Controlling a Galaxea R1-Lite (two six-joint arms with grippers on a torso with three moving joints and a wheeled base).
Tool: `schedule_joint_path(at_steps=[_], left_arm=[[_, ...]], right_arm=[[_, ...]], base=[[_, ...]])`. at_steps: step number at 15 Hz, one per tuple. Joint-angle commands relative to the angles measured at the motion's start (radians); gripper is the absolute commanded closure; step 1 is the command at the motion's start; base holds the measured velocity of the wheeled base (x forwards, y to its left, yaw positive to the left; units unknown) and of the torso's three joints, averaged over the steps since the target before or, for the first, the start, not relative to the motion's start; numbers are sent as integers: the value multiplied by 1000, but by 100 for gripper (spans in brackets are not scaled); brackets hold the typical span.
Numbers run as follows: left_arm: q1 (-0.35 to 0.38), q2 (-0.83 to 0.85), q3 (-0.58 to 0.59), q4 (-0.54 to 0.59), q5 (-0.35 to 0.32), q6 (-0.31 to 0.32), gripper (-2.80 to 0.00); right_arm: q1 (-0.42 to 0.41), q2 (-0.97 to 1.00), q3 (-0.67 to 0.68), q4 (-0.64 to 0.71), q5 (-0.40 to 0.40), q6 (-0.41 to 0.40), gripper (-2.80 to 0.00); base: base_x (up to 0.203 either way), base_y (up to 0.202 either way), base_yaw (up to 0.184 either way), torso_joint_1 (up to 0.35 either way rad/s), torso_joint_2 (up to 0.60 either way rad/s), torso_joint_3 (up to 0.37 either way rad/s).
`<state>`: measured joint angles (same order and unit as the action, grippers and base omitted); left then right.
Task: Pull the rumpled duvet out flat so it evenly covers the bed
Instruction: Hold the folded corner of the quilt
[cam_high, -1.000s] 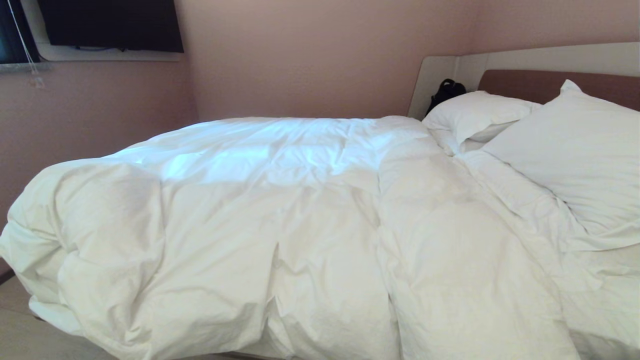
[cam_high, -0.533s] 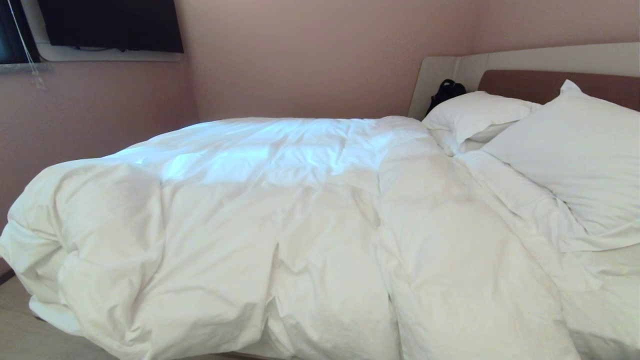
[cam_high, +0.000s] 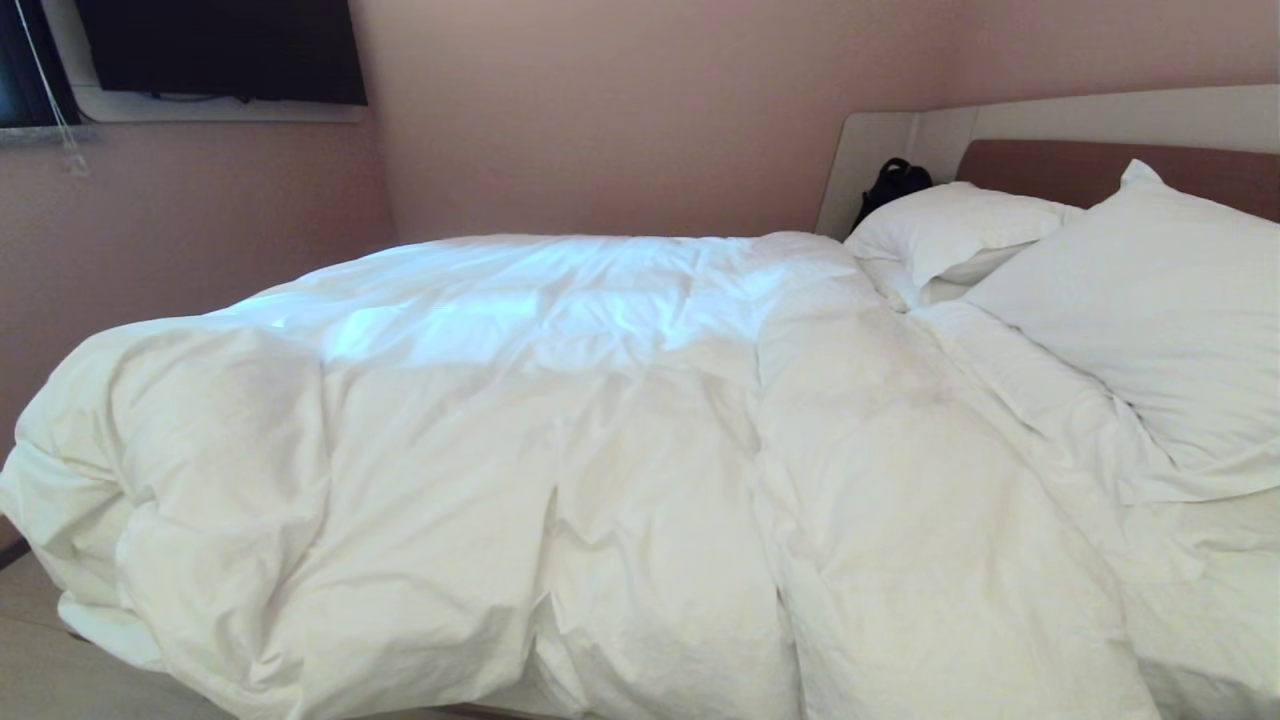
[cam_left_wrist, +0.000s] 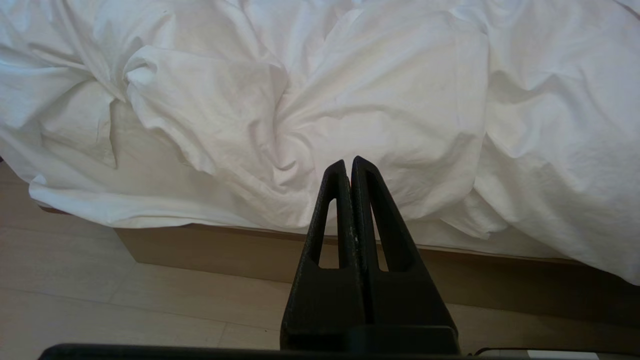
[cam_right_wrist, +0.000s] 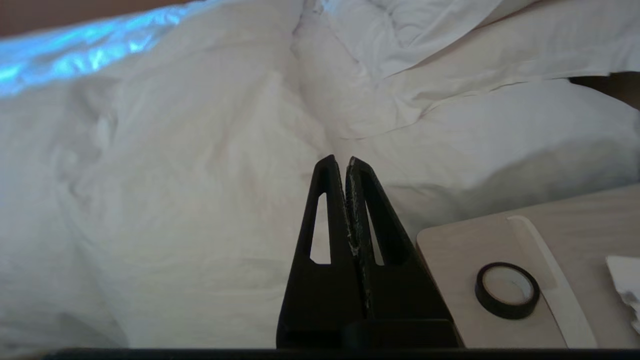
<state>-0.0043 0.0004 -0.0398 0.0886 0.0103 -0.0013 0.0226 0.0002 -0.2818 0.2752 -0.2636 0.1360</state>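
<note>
The puffy white duvet (cam_high: 560, 440) lies creased across the bed (cam_high: 1040, 125), bunched at its foot on the left and reaching toward the pillows on the right. Neither arm shows in the head view. My left gripper (cam_left_wrist: 348, 161) is shut and empty. It hangs low beside the bed, pointing at the duvet's (cam_left_wrist: 310, 110) overhanging edge above the beige base (cam_left_wrist: 210, 247). My right gripper (cam_right_wrist: 341, 160) is also shut and empty, held off the near side of the duvet (cam_right_wrist: 190, 190), not touching it.
Two white pillows (cam_high: 1150, 300) lean on the headboard, with a black bag (cam_high: 893, 182) behind the far one. A bedside table (cam_right_wrist: 530, 280) with a roll of black tape (cam_right_wrist: 507, 290) stands by the right gripper. Walls close the far side; a dark screen (cam_high: 220, 50) hangs left.
</note>
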Motion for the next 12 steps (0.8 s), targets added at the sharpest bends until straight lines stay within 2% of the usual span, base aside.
schedule_joint_path(at_steps=[1,3,4,8,12], left_arm=[[1,1,1,0,0,0,0],[0,0,0,0,0,0,0],[1,1,1,0,0,0,0],[1,1,0,0,0,0,0],[1,1,0,0,0,0,0]], right_arm=[[0,1,119,-430,184,-161,0],[0,1,155,-397,261,-172,0],[0,1,178,-388,271,-173,0],[0,1,280,-387,277,-182,0],[0,1,282,-290,276,-184,0]], base=[[0,0,0,0,0,0],[0,0,0,0,0,0],[0,0,0,0,0,0],[0,0,0,0,0,0],[0,0,0,0,0,0]])
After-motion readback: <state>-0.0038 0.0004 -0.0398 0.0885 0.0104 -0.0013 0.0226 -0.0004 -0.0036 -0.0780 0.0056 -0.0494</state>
